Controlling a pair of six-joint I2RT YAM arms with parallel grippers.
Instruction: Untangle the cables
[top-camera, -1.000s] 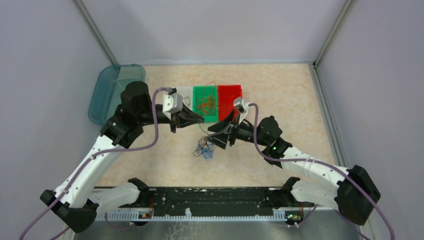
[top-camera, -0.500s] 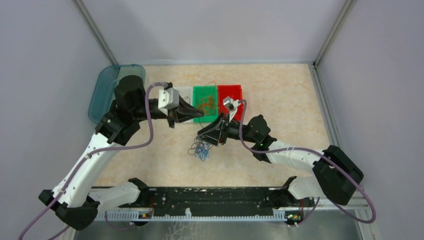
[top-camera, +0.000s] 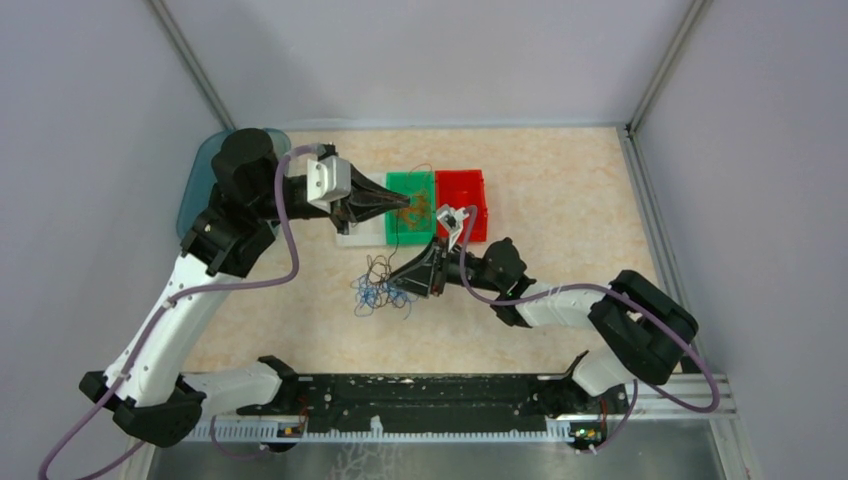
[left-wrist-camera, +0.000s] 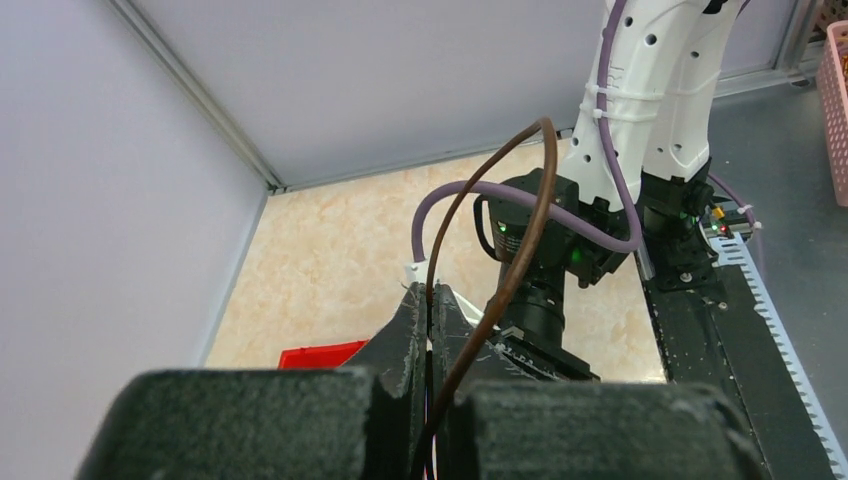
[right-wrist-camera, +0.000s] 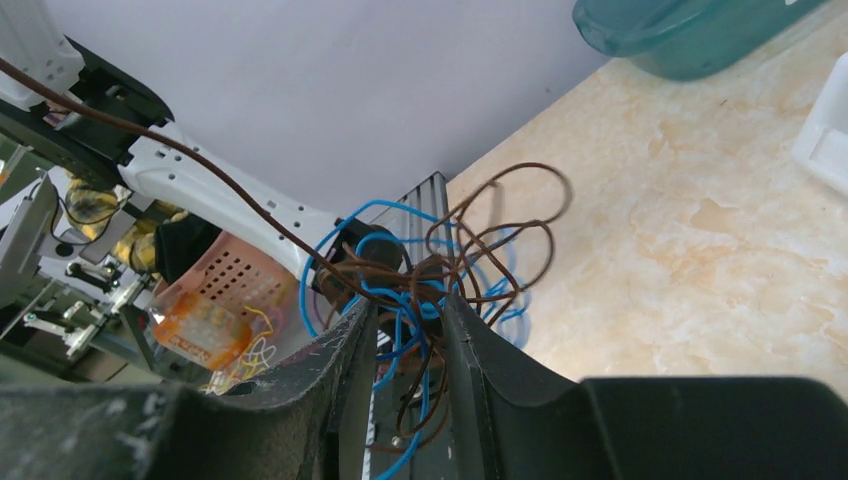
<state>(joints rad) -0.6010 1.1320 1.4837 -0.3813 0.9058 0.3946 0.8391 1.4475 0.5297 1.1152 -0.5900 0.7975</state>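
1. The left end effector (top-camera: 398, 205) hangs over the 9 o'clock side of the green bin (top-camera: 425, 232). In the left wrist view its fingers (left-wrist-camera: 400, 340) are clenched on a single brown cable (left-wrist-camera: 540, 215), which arcs up out of the tips in a tall loop.
2. The right end effector (top-camera: 403, 275) is held well above the tabletop (top-camera: 560, 250), at 6 o'clock from the green bin. In the right wrist view its two fingers (right-wrist-camera: 340, 350) are pinched in on a knot of blue and dark brown strands, so it is grasping the cables (top-camera: 378, 292).
3. The rest of the cables spill out at 9 o'clock from the right end effector as a loose curly clump of blue and dark loops hanging above the tabletop, at 6 o'clock from the white bin (top-camera: 358, 236).
4. A thin dark strand runs from the clump toward 12 o'clock, up to the left end effector. The right wrist view shows a brown strand stretched straight out of the knot.
5. The three bins stand side by side: white bin, green bin, then the red bin (top-camera: 465, 190) at 3 o'clock. Orange-brown wires (top-camera: 415, 207) lie inside the green one.
6. A teal tub (top-camera: 198, 195) rests at 9 o'clock from the bins, against the left wall.
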